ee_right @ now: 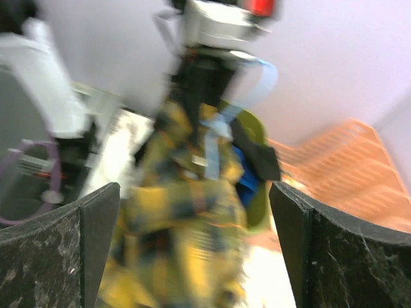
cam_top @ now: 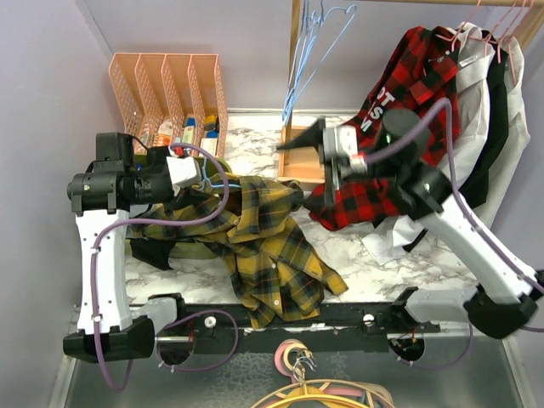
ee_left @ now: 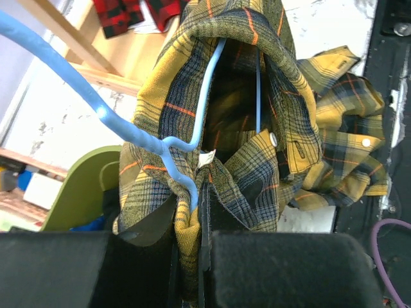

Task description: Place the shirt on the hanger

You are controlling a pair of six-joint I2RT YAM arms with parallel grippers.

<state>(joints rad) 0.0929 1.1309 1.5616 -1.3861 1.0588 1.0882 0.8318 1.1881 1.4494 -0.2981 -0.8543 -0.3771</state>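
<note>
The mustard-and-dark plaid shirt (cam_top: pixel 263 242) hangs in a heap from left of centre down to the table's near edge. In the left wrist view its collar (ee_left: pixel 270 77) wraps round the light-blue wire hanger (ee_left: pixel 168 145), whose arms run inside the neck opening. My left gripper (ee_left: pixel 196 215) is shut on one arm of the hanger, just beside its neck, with a fold of shirt pinched in too. My right gripper (cam_top: pixel 306 153) hovers to the right of the shirt with its jaws wide open and nothing between them. Its own view is blurred and faces the shirt (ee_right: pixel 180 224) and hanger (ee_right: pixel 212 147).
A red-and-black plaid shirt (cam_top: pixel 408 93) and grey and dark clothes hang at the back right under pink hangers (cam_top: pixel 484 25). Spare blue hangers (cam_top: pixel 310 51) dangle at the back centre over a wooden box (cam_top: pixel 299 161). An orange file rack (cam_top: pixel 166 89) stands at the back left.
</note>
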